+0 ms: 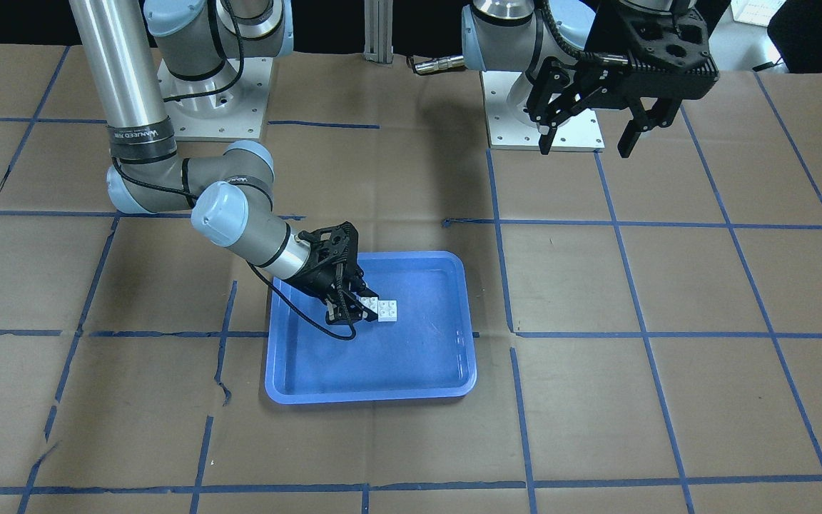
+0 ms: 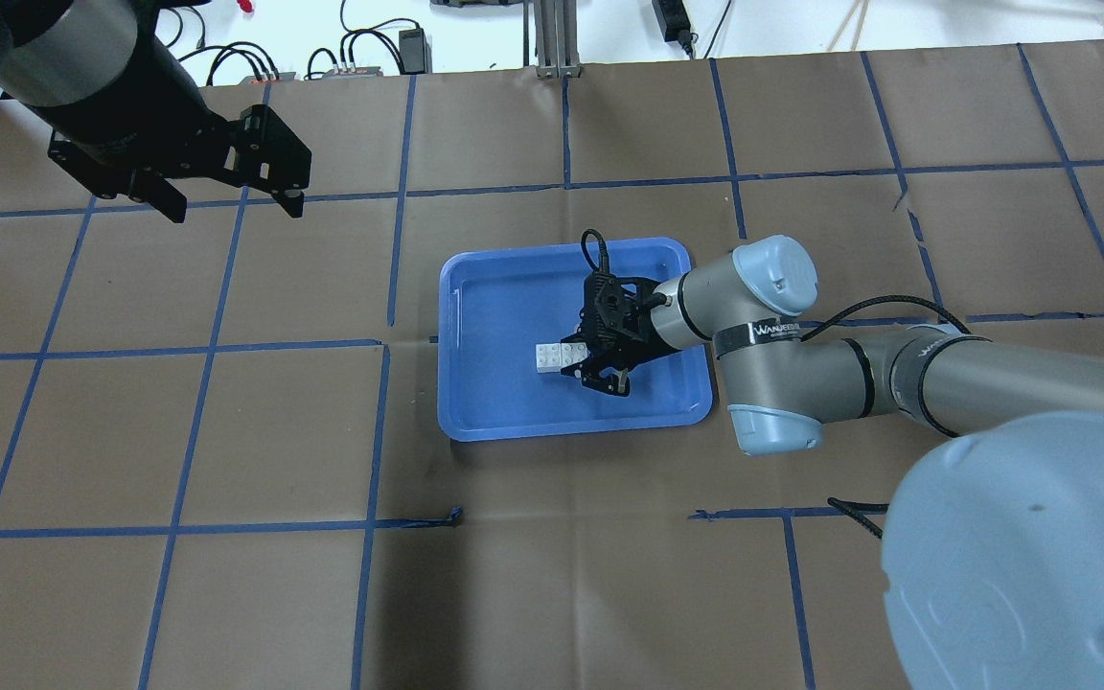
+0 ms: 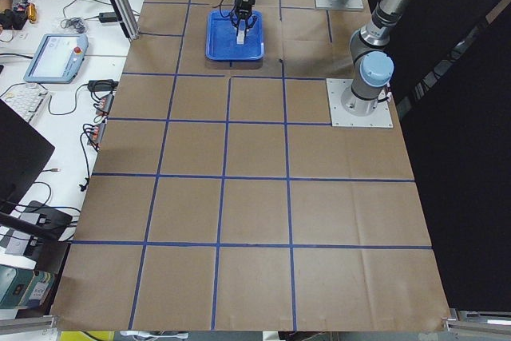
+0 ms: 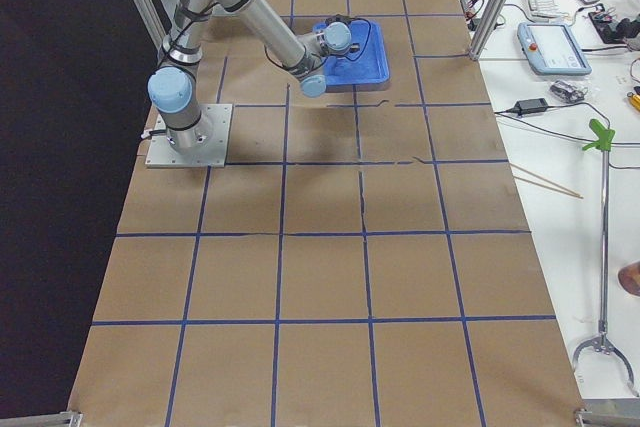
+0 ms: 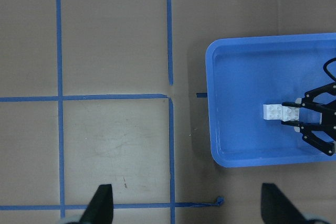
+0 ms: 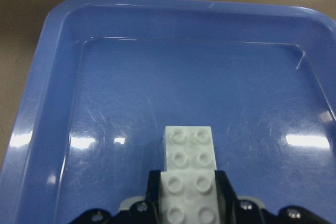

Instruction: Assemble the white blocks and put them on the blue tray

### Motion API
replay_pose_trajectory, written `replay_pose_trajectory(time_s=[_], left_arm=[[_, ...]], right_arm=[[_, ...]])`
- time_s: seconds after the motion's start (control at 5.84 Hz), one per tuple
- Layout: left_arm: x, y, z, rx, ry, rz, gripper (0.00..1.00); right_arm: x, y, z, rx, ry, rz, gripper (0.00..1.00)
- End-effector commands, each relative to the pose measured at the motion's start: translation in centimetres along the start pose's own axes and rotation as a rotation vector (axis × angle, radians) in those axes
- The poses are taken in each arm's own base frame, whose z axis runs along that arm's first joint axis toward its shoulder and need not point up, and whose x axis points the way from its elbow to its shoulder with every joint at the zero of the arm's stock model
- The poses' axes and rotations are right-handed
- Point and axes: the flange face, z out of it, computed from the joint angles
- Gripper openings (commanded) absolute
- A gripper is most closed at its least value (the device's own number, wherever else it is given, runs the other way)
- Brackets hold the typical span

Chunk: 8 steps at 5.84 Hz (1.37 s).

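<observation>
The two white blocks (image 1: 381, 309) are joined into one short piece, one overlapping the other. They sit low over the floor of the blue tray (image 1: 397, 360). My right gripper (image 1: 354, 308) is shut on the nearer block, fingers on both its sides, as the right wrist view shows: blocks (image 6: 189, 156), tray (image 6: 105, 77). From overhead the blocks (image 2: 554, 357) stick out left of the right gripper (image 2: 579, 359) inside the tray (image 2: 514, 287). My left gripper (image 2: 234, 206) is open and empty, high above the table, far from the tray. Its wrist view looks down on the blocks (image 5: 277, 112).
The table is brown paper with a blue tape grid (image 2: 379, 345). The arm bases (image 1: 539, 107) stand at the robot's side. Along the table's side opposite the arm bases is a desk with a teach pendant (image 3: 60, 53), cables and a grabber tool (image 4: 600, 247).
</observation>
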Motion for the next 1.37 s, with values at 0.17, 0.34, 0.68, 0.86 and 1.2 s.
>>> replay_pose_trajectory(time_s=[0.17, 0.34, 0.68, 0.86, 1.2], left_arm=[[0.0, 0.2, -0.1, -0.001, -0.002, 0.000, 0.99], [0.0, 0.2, -0.2, -0.001, -0.003, 0.000, 0.99], [0.0, 0.2, -0.2, 0.001, -0.003, -0.001, 0.99], [0.0, 0.2, -0.2, 0.001, -0.003, -0.001, 0.99], [0.0, 0.2, -0.2, -0.001, -0.003, -0.001, 0.99]], right_arm=[[0.0, 0.0, 0.0, 0.000, 0.000, -0.001, 0.44], [0.0, -0.1, 0.0, 0.000, 0.001, -0.002, 0.46], [0.0, -0.1, 0.0, 0.002, 0.001, 0.008, 0.49], [0.0, 0.0, 0.0, 0.002, 0.002, 0.011, 0.49], [0.9, -0.7, -1.1, 0.005, 0.029, 0.085, 1.00]])
